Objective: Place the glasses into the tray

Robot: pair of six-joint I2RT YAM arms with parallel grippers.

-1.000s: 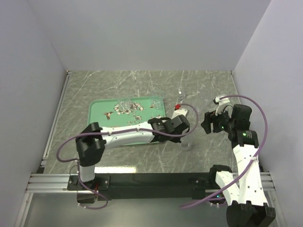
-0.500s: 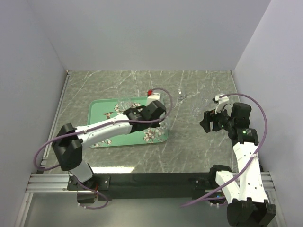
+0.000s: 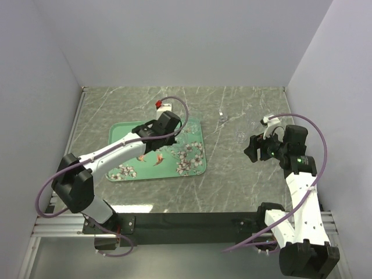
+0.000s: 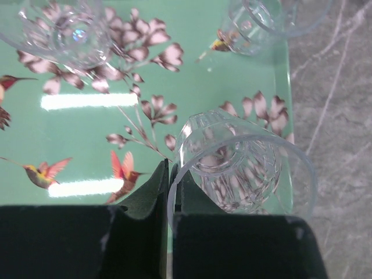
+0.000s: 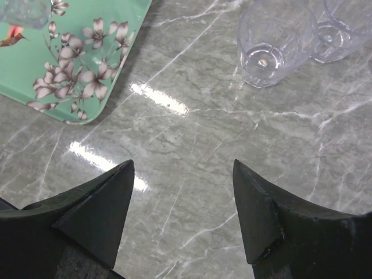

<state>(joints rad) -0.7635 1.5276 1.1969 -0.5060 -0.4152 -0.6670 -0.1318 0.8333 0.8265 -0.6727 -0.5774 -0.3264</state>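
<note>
The table [image 3: 244, 180] is grey marble. The tray [image 3: 203, 152] lies on its left half, inside the left arm's reach, which is probably why that arm does the carrying. The left gripper [image 4: 168, 180] hangs over the tray's far part with its jaws almost closed, pinching the held glass [image 4: 232, 154] by its rim wall, one finger inside and one outside. That looks a sound hold for a thin clear cup with no handle. The held glass sits above the blossom print close to one tray edge, with marble just beyond it. Whether its base touches the tray I cannot tell. A second glass [image 4: 64, 29] and a third glass [image 4: 256, 20] already stand in the tray, the third by the same edge. The held one needs a bare patch between them, and lowering it carelessly could knock either. The right gripper [image 5: 180, 168] is spread wide and holds nothing, hovering over bare marble to the right of the tray, seemingly waiting its turn. Ahead of it a near glass [image 5: 270, 43] and a far glass [image 5: 343, 26] stand on the table just beside each other, well apart from the tray. They stand so close that a finger slipped around one may nudge the other.
</note>
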